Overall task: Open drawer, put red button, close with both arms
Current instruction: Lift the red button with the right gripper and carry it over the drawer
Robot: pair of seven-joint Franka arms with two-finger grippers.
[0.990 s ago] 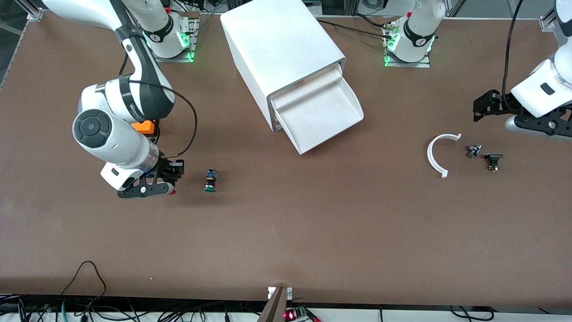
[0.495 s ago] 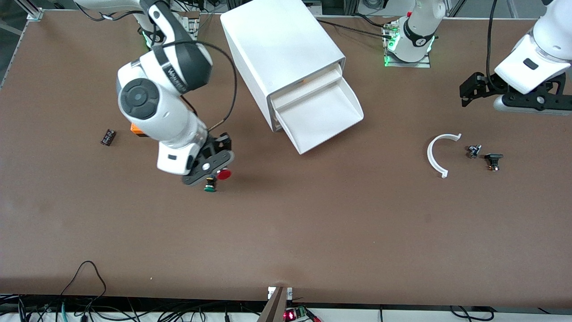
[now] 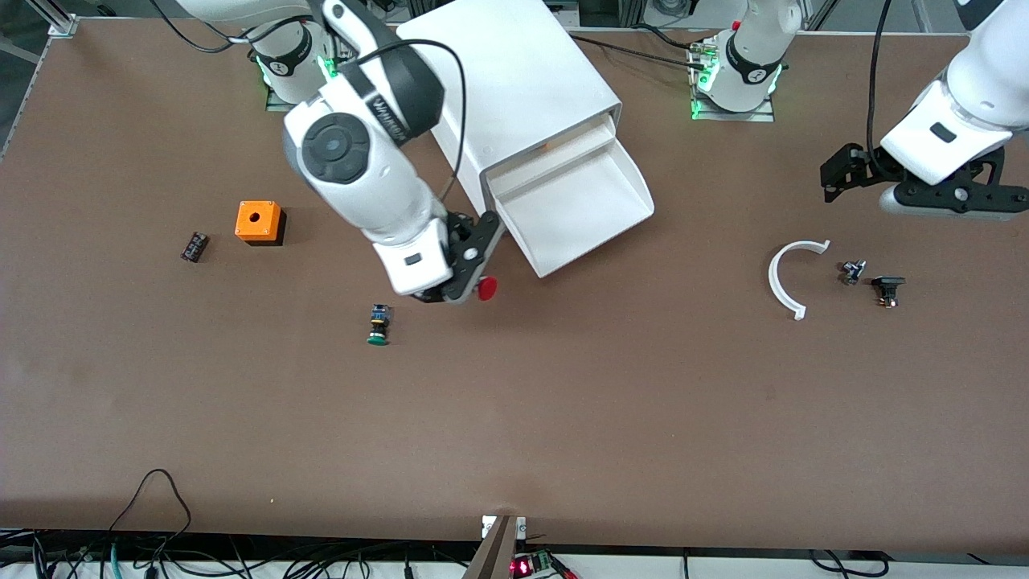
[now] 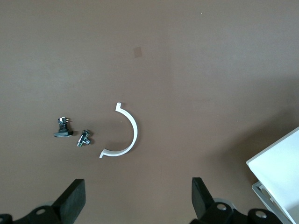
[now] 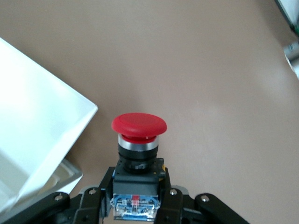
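My right gripper [image 3: 473, 288] is shut on the red button [image 3: 486, 288] and holds it in the air over the table, close to the open drawer's [image 3: 575, 207] corner. In the right wrist view the red cap [image 5: 138, 125] sticks out past my fingers [image 5: 100, 191], which clamp the dark body, with the drawer's white edge [image 5: 42, 135] beside it. The white cabinet [image 3: 506, 96] stands near the arms' bases, its drawer pulled out and bare inside. My left gripper [image 3: 836, 178] is open and empty in the air toward the left arm's end of the table; it also shows in the left wrist view [image 4: 138, 200].
A green-capped button [image 3: 378, 324] lies on the table near my right gripper. An orange box [image 3: 258, 222] and a small dark part [image 3: 194, 246] lie toward the right arm's end. A white half ring [image 3: 788, 277] and two small dark parts [image 3: 872, 280] lie under my left gripper.
My right gripper has carried the red button up off the table, past the green button, toward the open drawer. My left gripper has drifted slightly toward the arms' bases.
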